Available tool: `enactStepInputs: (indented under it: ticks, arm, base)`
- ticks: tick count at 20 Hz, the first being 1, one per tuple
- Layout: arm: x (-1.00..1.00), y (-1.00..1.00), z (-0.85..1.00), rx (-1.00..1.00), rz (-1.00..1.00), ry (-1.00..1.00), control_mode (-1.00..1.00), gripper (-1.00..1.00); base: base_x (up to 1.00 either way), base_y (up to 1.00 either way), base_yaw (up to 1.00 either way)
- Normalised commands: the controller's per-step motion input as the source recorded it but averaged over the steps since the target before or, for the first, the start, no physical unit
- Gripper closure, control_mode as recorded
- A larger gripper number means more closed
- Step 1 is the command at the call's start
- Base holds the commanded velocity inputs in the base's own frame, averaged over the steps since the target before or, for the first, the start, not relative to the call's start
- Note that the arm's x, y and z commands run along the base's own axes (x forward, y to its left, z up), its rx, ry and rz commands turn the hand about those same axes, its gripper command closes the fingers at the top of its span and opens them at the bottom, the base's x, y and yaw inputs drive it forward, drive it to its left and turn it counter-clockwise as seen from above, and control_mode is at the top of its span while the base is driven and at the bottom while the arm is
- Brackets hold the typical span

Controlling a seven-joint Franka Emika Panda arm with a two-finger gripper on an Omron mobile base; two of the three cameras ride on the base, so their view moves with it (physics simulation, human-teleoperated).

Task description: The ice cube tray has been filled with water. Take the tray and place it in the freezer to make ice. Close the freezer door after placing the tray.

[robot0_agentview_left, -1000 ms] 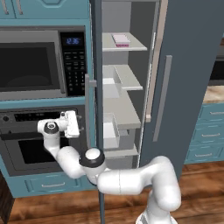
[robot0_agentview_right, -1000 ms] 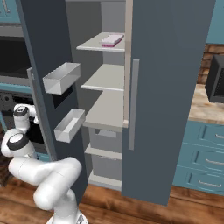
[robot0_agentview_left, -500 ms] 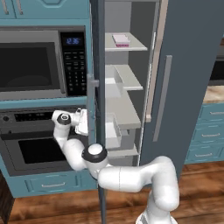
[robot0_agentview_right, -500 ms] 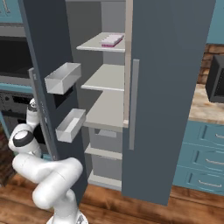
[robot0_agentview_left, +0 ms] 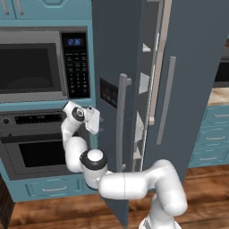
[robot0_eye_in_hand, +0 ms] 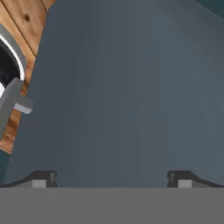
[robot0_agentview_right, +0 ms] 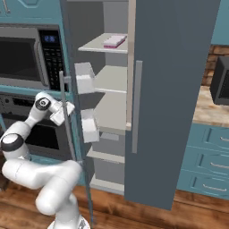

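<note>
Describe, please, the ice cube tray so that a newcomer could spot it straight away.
Find the tall slate-grey fridge beside the microwave; its narrow left compartment stands partly open. On the top white shelf inside lies the ice cube tray, a thin flat slab. It alone is pale lavender with a pink edge.

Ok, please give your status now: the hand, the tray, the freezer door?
Hand open, empty, pressed to freezer door outer face. Ice cube tray on top freezer shelf. Door partly shut; nothing seen blocking it.

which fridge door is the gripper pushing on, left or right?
The freezer door, the left one with the dark panel, ajar. The gripper sits at its outer face; the wider right door is shut.
</note>
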Motion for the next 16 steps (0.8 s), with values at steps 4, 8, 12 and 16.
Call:
enactStepInputs:
  ticks: [4,8,12,16]
  arm:
    - [-0.45,-1.0,0.0,0.28,0.43,-0.05,-1.0,-1.0]
    - [-0.53,-1.0,0.0,0.21,0.47,-0.12,-1.0,-1.0]
    - [-0.1,-1.0,0.0,0.2,0.47,-0.17,-1.0,-1.0]
    - [0.55,-0.91,0.04,0.16,0.47,-0.2,-1.0,-1.0]
  base:
    - [0.0,0.0,0.0]
    - [0.0,0.0,0.0]
    - [0.0,0.0,0.0]
    - [0.0,0.0,0.0]
